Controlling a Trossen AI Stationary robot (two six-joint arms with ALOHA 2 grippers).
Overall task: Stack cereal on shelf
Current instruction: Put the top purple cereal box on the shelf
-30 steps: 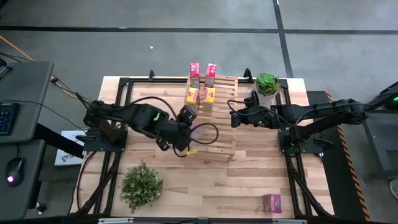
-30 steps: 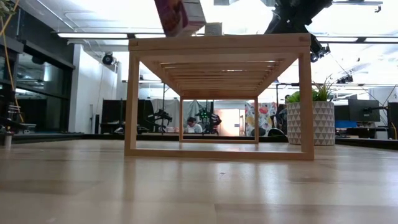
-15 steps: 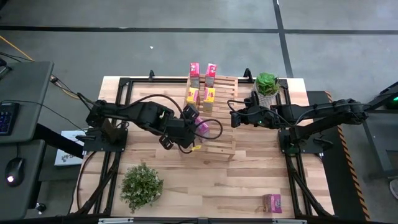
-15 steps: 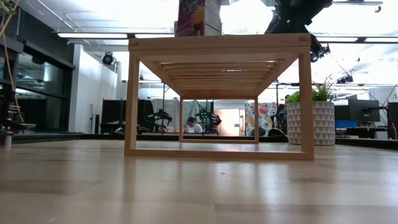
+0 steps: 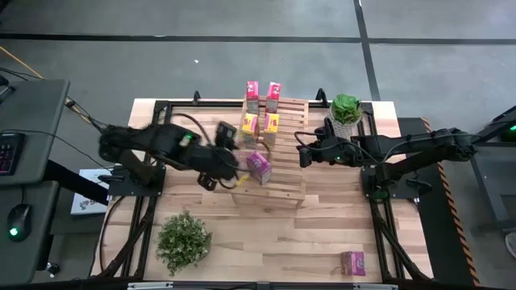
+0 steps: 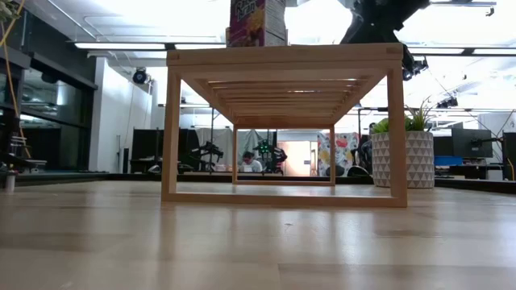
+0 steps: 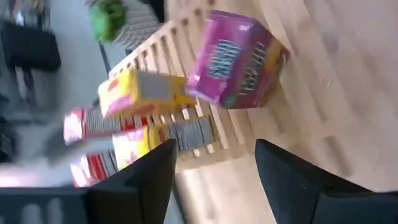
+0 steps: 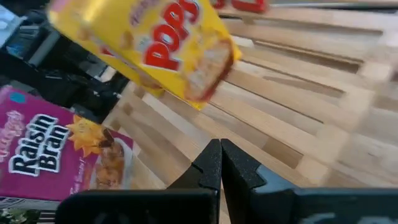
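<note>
A magenta Raisin Bran box [image 5: 258, 167] stands on the front part of the slatted wooden shelf's flat top, left of its middle; in the low view it rises upright from the front slat. Behind it, midway along the same top, two yellow cereal boxes [image 5: 260, 127] stand side by side, and at the back two red boxes [image 5: 263, 95] stand in the same way. The right wrist view shows one yellow box [image 8: 146, 46] marked "Pops" close up, with the Raisin Bran box beyond it. A sixth box, pink [image 5: 351, 263], lies on the wooden surface [image 5: 322, 234] near its front right corner, well apart from the shelf. The left claw [image 5: 228, 167] is just left of the magenta box and free of it; in the left wrist view its fingers [image 7: 140, 177] are spread wide with nothing between them. The right claw [image 5: 304, 150] hovers at the shelf's right edge beside the middle of the top, its fingers [image 8: 231, 171] pressed together on nothing. A potted green plant in a white patterned pot [image 5: 347, 111] stands at the shelf's back right corner, and a bushier plant [image 5: 183, 240] sits on the surface at the front left.
</note>
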